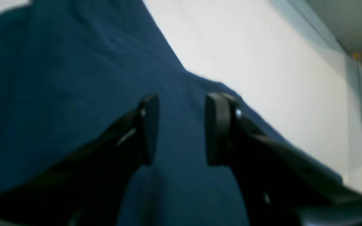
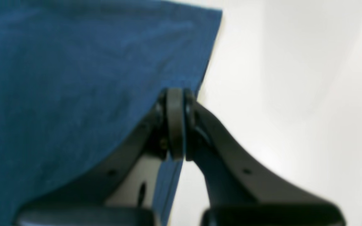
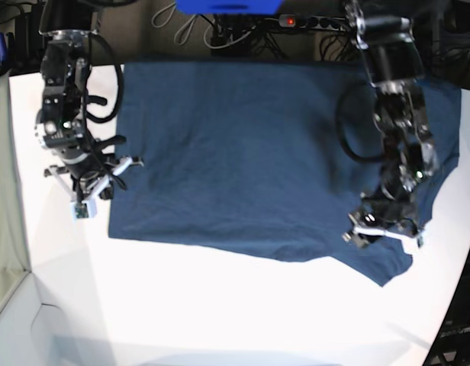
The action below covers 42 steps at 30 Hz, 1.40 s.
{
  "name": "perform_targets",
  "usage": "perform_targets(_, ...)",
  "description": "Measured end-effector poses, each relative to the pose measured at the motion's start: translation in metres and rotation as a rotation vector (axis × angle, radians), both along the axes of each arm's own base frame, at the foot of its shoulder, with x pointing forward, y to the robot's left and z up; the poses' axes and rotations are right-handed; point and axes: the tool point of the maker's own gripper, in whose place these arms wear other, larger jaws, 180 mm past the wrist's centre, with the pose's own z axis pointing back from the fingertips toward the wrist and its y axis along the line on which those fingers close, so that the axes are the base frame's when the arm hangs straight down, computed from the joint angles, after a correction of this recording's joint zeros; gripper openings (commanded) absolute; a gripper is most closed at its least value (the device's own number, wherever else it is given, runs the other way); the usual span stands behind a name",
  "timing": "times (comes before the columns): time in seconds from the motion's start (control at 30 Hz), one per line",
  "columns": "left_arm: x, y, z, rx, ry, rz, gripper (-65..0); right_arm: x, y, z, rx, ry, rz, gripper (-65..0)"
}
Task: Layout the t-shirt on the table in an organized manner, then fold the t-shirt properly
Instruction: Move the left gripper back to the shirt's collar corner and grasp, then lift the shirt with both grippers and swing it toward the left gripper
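Cloth covers the far half of the table (image 3: 220, 313): your t-shirt (image 3: 243, 152) lies spread flat from the far edge towards the middle, its near hem running roughly straight from left to right in the base view and dropping to a pointed corner (image 3: 387, 280) low on that view's right. Your left gripper (image 1: 181, 128) hangs over the shirt by that corner, fingers (image 1: 149, 125) parted with bare blue fabric showing between them and nothing caught in the gap; just beside it the shirt's edge runs diagonally, and beyond that lies plain white tabletop. Your right gripper (image 2: 175, 125) sits at the opposite side edge of the shirt, pads pressed together; the cloth edge lies against them, but you cannot tell from the blur whether fabric is pinched in between. Past that edge the right wrist view shows open white surface out to the rim. In the base view the whole near half of the table is free, while cables (image 3: 189, 23) crowd the far side
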Motion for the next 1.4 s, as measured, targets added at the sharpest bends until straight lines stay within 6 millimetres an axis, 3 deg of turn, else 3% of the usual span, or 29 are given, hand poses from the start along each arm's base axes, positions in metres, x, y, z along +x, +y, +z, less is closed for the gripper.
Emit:
perform_targets(0.2, -0.06, -0.018, -0.047, -0.031, 0.164, -0.03, -44.3, 0.015, -0.001, 0.013, -0.002, -0.036, -0.002, -65.0)
perform_targets(0.37, -0.092, -0.009, -0.072, -0.018, 0.244, -0.017, -63.4, 0.024, -0.003, 0.012, 0.005, -0.034, -0.01, -65.0)
perform_targets(0.43, -0.101, -0.002, -0.078, 0.001, 0.272, -0.029, -65.0, 0.024, -0.003, 0.012, 0.004, -0.031, -0.01, -65.0)
perform_targets(0.57, -0.098, 0.03, -0.096, 0.044, 0.311, 0.021, -65.0, 0.022, -0.003, 0.01, 0.008, -0.026, -0.012, -65.0)
perform_targets(0.8, -0.067, 0.09, -0.102, 0.107, 0.249, 0.125, -65.0, 0.008, 0.004, -0.005, 0.026, 0.015, -0.012, -65.0)
perform_targets(0.97, -0.043, 0.123, -0.098, 0.14, 0.237, 0.186, -65.0, 0.005, 0.01, -0.009, 0.03, 0.023, 0.001, -65.0)
perform_targets(1.13, -0.021, 0.121, -0.085, 0.103, 0.249, 0.183, -65.0, 0.002, 0.058, -0.017, 0.047, 0.047, 0.127, -65.0)
perform_targets(1.2, -0.011, 0.111, -0.064, 0.096, 0.212, 0.15, -65.0, 0.003, 0.07, -0.016, 0.048, 0.041, 0.161, -65.0)
perform_targets(1.3, 0.003, 0.101, -0.014, 0.131, 0.099, 0.11, -65.0, 0.01, 0.087, -0.01, 0.035, 0.029, 0.215, -65.0)
perform_targets(1.37, -0.001, 0.088, 0.005, 0.145, 0.056, 0.07, -65.0, 0.022, 0.096, -0.005, 0.042, 0.008, 0.238, -65.0)
perform_targets(1.4, -0.012, 0.084, 0.004, 0.144, 0.064, 0.061, -65.0, 0.027, 0.097, -0.005, 0.04, 0.008, 0.242, -65.0)
